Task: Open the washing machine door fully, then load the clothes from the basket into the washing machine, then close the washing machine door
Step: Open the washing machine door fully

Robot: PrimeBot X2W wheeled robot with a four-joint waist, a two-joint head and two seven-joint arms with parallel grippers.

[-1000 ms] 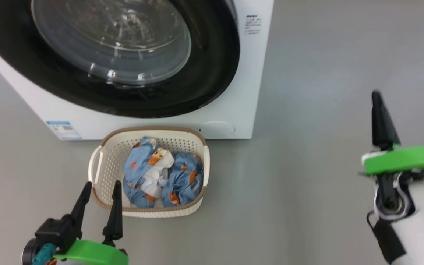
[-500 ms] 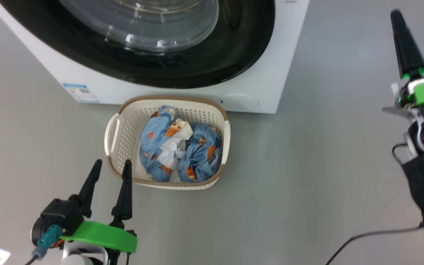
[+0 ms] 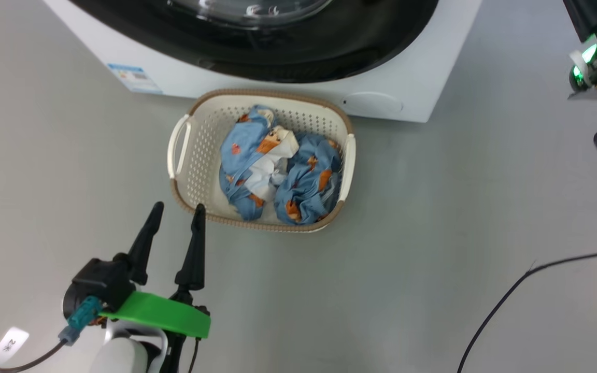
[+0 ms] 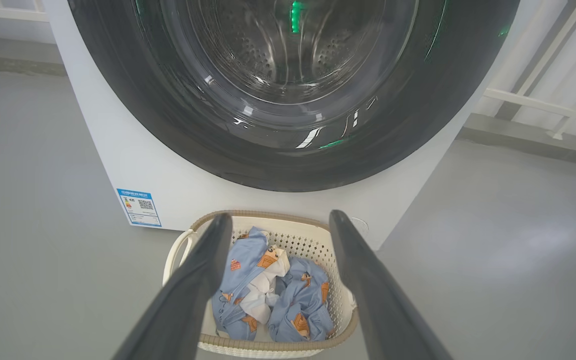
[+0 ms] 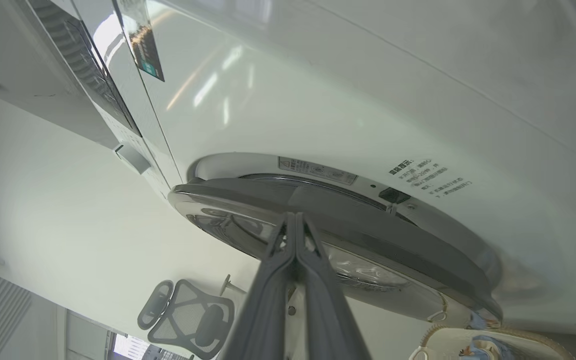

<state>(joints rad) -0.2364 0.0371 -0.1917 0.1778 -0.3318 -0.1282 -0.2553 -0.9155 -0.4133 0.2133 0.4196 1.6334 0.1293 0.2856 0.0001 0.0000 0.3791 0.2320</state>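
My head camera had tipped since a second earlier, so the washing machine (image 3: pixel 433 77), the basket (image 3: pixel 184 171) and the floor (image 3: pixel 433 233) all sat higher and further right in the head view; none of them had moved against one another. The basket stood on the floor just in front of the machine, below the washing machine door (image 3: pixel 371 46), as before. The clothes (image 3: pixel 278 171) lay bundled inside it, unchanged. The door stood ajar, a little off the machine's front.

My right arm had climbed. A second ago its fingers showed at mid-height on the right; now the right end effector (image 5: pixel 295 216) reached the head view's top right corner, with the tips cut off there. Its fingers were pressed together with nothing between them. In the right wrist view they pointed at the door's rim, and I could not tell whether they touched it.

My left end effector (image 3: pixel 179 206) had kept its place by the basket's near left corner. It was spread as wide as before and held nothing.
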